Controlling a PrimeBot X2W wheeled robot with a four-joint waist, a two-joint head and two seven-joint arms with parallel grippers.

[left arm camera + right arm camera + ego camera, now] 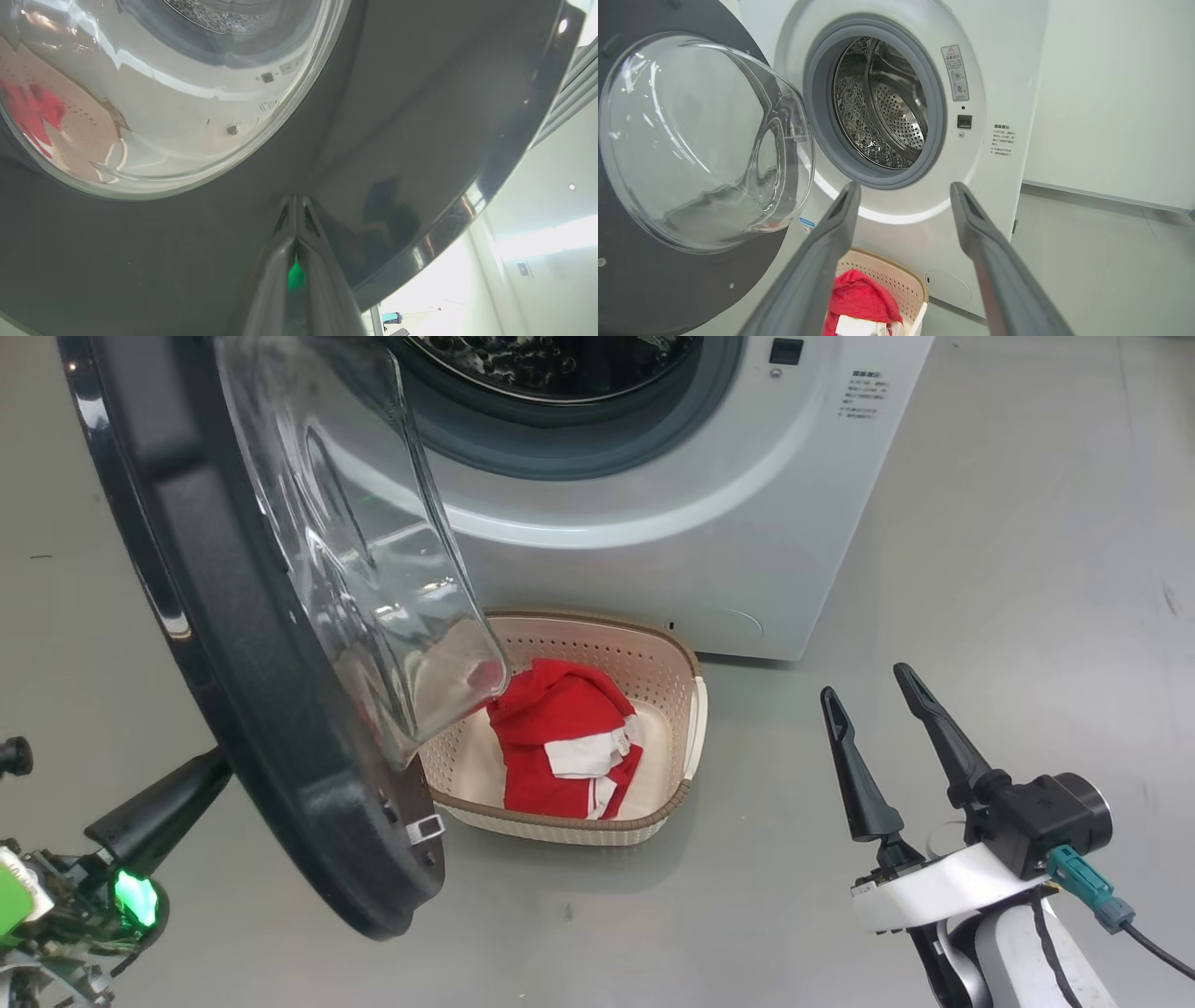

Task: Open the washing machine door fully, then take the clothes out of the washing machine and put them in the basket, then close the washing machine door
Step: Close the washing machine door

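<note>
Washing machine (1008,70) first: the white front-loader stands with its steel drum (882,107) bare as far as the right wrist view reaches inside. Hinged at the left of the machine's opening, the washing machine door (252,709) stands swung out, its glass bowl bulging back toward the machine. On the floor directly before the machine sits the basket (597,621), partly under the door's glass, and the red clothes (560,737) lie inside it. The right claw (864,683) hovers to the right of the machine's front, well apart from it, fingers spread wide and holding nothing. The left claw (295,205) is pinched closed on nothing, its tips set against the door's glossy black face on the side away from the machine.

Unloading looks done, so closing the door seems to be the step in hand. The next move probably calls for a steady push along the door's arc toward the machine until the latch catches. The slick face could let the tips slide off.

The floor (1027,569) around the machine is smooth pale grey, faintly scuffed. A plain white wall (1111,93) rises beyond the machine's right side.
</note>
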